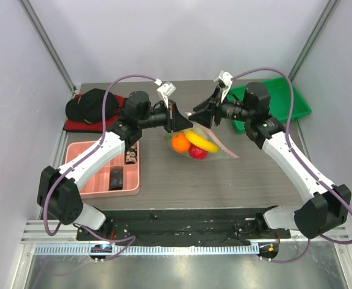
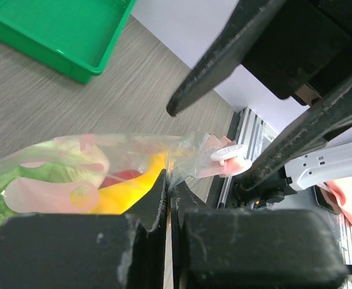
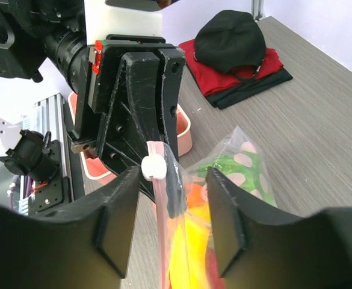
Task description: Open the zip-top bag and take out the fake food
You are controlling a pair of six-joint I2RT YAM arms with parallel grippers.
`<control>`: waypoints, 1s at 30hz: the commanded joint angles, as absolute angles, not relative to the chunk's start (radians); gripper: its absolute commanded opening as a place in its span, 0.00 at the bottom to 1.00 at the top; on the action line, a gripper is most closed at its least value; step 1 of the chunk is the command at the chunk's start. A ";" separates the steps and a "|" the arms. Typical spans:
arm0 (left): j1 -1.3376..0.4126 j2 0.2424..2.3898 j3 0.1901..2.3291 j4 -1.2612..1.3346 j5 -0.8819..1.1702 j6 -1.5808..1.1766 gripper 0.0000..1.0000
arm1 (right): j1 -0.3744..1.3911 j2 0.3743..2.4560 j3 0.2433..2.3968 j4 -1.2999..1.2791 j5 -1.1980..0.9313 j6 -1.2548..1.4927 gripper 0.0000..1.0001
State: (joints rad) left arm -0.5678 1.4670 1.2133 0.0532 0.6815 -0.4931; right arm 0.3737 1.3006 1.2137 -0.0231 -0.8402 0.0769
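The zip-top bag (image 1: 203, 144) lies mid-table, its upper corner lifted. It holds the fake food: an orange (image 1: 180, 142), a yellow banana (image 1: 201, 142), a red fruit (image 1: 197, 152) and green leafy cabbage (image 3: 236, 170). My left gripper (image 1: 174, 117) is shut on the bag's top edge (image 2: 179, 165) beside the white slider (image 2: 227, 152). My right gripper (image 1: 203, 113) is open, its fingers on either side of the pink zip strip and slider (image 3: 153, 167), not touching them.
A pink compartment tray (image 1: 85, 174) with dark items sits left. A black cap on red cloth (image 1: 88, 107) lies at the back left. A green tray (image 1: 284, 99) stands at the back right.
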 commanded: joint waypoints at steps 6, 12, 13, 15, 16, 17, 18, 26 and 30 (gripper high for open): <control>-0.565 1.459 1.267 0.080 0.690 -0.529 0.00 | 0.402 1.321 1.272 0.018 -0.828 0.063 0.49; -0.565 1.451 1.256 0.094 0.698 -0.545 0.00 | 0.405 1.330 1.276 0.012 -0.819 0.064 0.29; -0.565 1.448 1.255 0.094 0.695 -0.545 0.00 | 0.406 1.333 1.279 0.008 -0.807 0.061 0.18; -0.565 1.433 1.244 0.098 0.678 -0.546 0.00 | 0.406 1.332 1.282 -0.027 -0.798 0.057 0.07; -0.565 1.428 1.240 0.104 0.672 -0.548 0.00 | 0.407 1.328 1.281 -0.044 -0.776 0.057 0.01; -0.565 1.411 1.227 0.109 0.638 -0.548 0.00 | 0.407 1.313 1.278 -0.060 -0.764 0.051 0.01; -0.565 1.402 1.220 0.107 0.618 -0.546 0.00 | 0.405 1.307 1.266 -0.070 -0.758 0.046 0.01; -0.565 1.347 1.163 0.130 0.713 -0.471 0.29 | 0.399 1.302 1.275 -0.078 -0.853 0.054 0.01; -0.563 1.380 1.212 0.091 0.730 -0.431 0.42 | 0.399 1.330 1.316 -0.080 -0.896 0.101 0.01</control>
